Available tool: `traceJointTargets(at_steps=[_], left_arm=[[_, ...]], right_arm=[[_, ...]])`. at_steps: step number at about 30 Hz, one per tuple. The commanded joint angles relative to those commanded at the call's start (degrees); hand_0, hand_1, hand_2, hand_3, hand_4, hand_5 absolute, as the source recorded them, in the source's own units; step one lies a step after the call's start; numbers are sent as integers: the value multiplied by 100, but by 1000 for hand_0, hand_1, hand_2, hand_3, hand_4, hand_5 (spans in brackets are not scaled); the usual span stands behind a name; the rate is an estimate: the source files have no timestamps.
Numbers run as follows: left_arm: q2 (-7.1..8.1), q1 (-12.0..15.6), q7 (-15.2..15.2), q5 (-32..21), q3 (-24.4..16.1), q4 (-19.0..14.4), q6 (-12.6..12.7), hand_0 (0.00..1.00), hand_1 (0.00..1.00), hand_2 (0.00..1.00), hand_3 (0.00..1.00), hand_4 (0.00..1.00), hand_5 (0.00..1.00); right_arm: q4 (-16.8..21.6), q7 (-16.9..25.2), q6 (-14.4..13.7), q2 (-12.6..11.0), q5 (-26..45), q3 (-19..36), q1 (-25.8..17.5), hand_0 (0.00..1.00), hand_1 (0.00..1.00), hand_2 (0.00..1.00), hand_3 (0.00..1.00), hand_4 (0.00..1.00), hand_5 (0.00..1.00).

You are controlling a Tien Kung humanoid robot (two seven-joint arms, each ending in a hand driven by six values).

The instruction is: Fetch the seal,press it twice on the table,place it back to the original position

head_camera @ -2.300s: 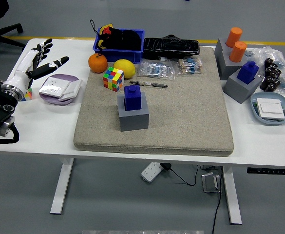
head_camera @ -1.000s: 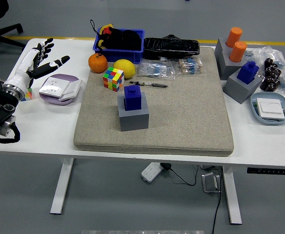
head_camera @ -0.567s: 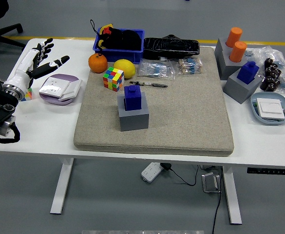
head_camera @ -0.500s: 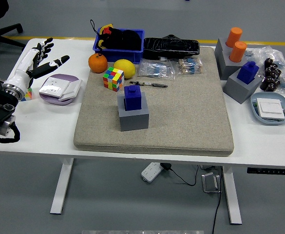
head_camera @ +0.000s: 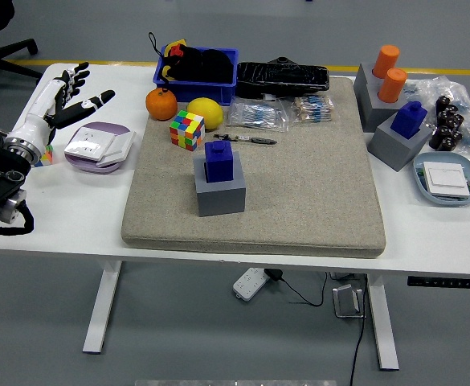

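Currently the left robot hand (head_camera: 64,95) is being held above the far left corner of the white table (head_camera: 66,211), its fingers spread apart and nothing being grasped; the right robot hand is not being shown. The dark blue seal (head_camera: 218,159) is being carried upright in the top of a grey block holder (head_camera: 220,190), which is sitting on the grey felt mat (head_camera: 299,177), left of the mat's middle and well apart from the hand. A white and lilac device (head_camera: 98,145) is lying on the table just beside and below the hand. Behind the seal, a multicoloured puzzle cube (head_camera: 186,129), an orange (head_camera: 161,104) and a lemon (head_camera: 205,112) are being kept close together at the mat's far left corner, with a blue bin (head_camera: 218,87) of dark things beyond them. A second blue seal (head_camera: 412,117) is standing in another grey holder (head_camera: 398,144) at the right edge of the mat, and two orange cylinders (head_camera: 390,72) are standing in a grey base behind it. A pale blue tray (head_camera: 424,186) holding a white card is lying at the table's right end.
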Motion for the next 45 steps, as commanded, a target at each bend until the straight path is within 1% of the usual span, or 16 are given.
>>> traceJointTargets(at_steps=[29,45], left_arm=[[6,-43,1,-20,77,-17,0,948,975,968,974,963,546],[-6,-21,8,-13,118,-17,-3,947,973,968,973,960,543]], right_arm=[[-8,-10,4,-21,38,-57,13,866,782,737,744,799,566],[-7,-11,-2,-30,52,-95,-3,866,782,737,743,800,568]])
